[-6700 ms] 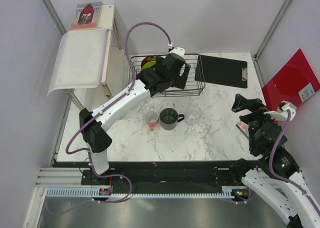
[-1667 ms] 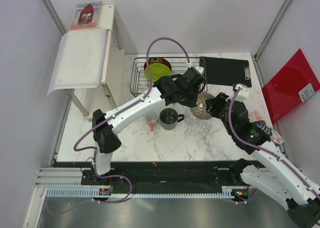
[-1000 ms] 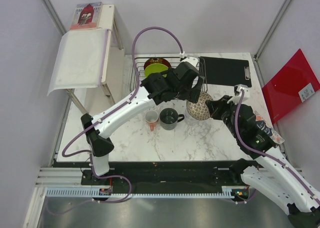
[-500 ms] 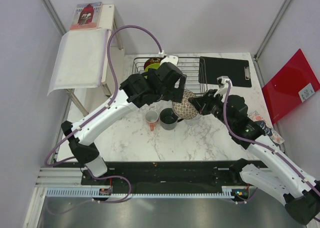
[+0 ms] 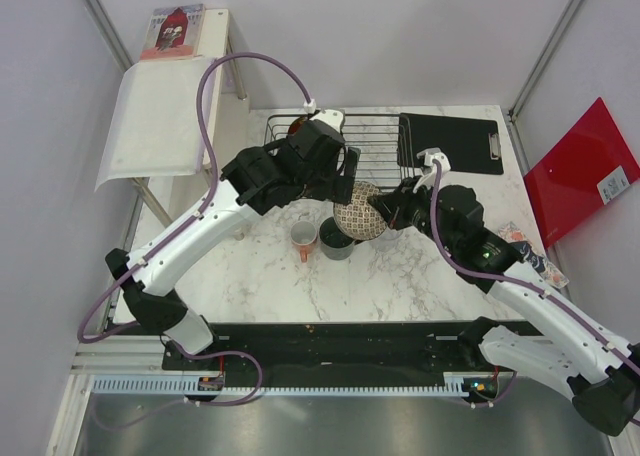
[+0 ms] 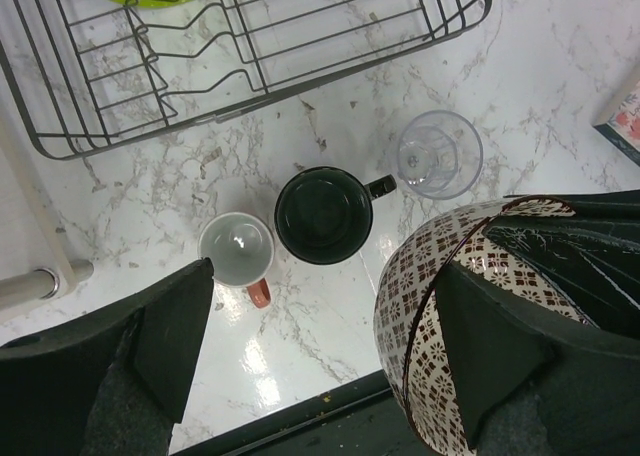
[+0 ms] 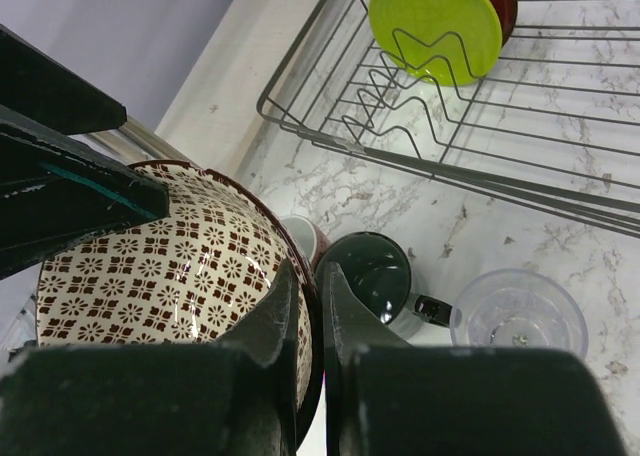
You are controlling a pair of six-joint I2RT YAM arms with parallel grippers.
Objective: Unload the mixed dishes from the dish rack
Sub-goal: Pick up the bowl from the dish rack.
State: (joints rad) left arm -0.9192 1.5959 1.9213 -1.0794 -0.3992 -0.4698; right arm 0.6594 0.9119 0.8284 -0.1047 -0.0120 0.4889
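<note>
Pinched by its rim in the right tool (image 7: 308, 276), up over the marble bench (image 5: 400, 276): round white bowl with dark red pattern (image 7: 170, 276). Hard, smooth, breakable; grip the rim firmly. Open wide and empty: left tool (image 6: 325, 346).

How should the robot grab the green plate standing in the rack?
Probably by its top rim, coming down from above. The lime-green plate stands on edge among the prongs of the dish rack, so its upper edge is free and a finger can slip down each face. The dark red bowl sits close behind, leaving little room there.
</note>
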